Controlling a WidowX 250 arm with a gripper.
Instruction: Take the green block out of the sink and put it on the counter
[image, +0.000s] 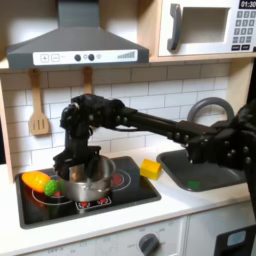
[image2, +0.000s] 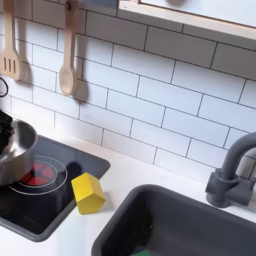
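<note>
The green block (image: 193, 184) is a small green spot lying in the dark grey sink (image: 215, 160) at the first exterior view's right; a sliver of green (image2: 142, 253) also shows at the sink's (image2: 120, 222) lower edge in the second exterior view. The off-white counter (image: 165, 195) frames the sink and stovetop. My black arm reaches far left across the stove, and my gripper (image: 73, 163) hangs at the rim of the silver pot (image: 90, 182), well away from the block. Its fingers blend into the dark arm, so their state is unclear.
A yellow block (image: 150, 168) (image2: 88, 192) lies on the counter between the stovetop (image: 125, 190) and the sink. An orange-and-green toy vegetable (image: 40, 182) lies left of the pot. The dark faucet (image2: 228, 172) stands behind the sink. Wooden utensils (image2: 68, 50) hang on the tiled wall.
</note>
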